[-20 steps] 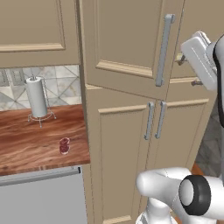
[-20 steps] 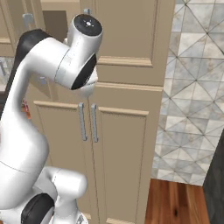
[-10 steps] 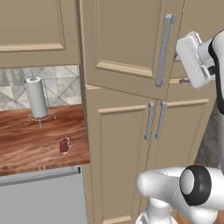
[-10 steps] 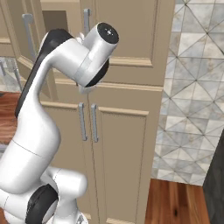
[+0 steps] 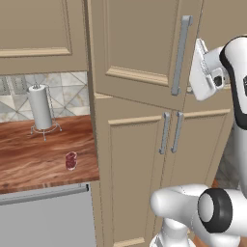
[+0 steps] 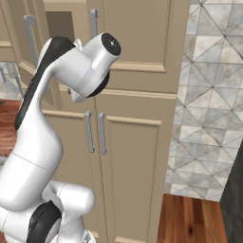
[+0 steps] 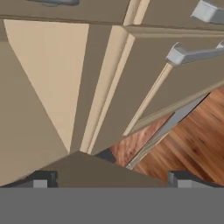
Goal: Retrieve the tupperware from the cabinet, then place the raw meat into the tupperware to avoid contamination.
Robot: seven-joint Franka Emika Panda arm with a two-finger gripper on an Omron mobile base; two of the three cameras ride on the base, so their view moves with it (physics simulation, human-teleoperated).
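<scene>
The tall beige cabinet point(image 5: 144, 120) fills the middle of the left base view, its upper left door swung open towards the camera, with a long grey bar handle point(image 5: 179, 55) running down its right edge. In the right base view the dark inside of the cabinet point(image 6: 59, 26) shows behind the arm, between the open door's handle and the shut upper right door. The gripper point(image 7: 109, 179) is raised beside the upper doors, at the right of the left base view, just right of the open door's handle and not touching it. In the hand view its two dark fingertips point(image 7: 41, 178) stand wide apart at the bottom, with nothing between them, and beyond them lie the lower cabinet doors with their grey handles point(image 7: 192, 53) and a strip of wooden floor point(image 7: 183, 144). The raw meat point(image 5: 71, 160), a small dark red and pink lump, lies on the wooden desk point(image 5: 29, 159) to the left of the cabinet, near the desk's front edge and well apart from the gripper. Farther back on the desk, near the tiled wall, a white paper towel roll point(image 5: 40, 107) stands upright on a wire holder.
</scene>
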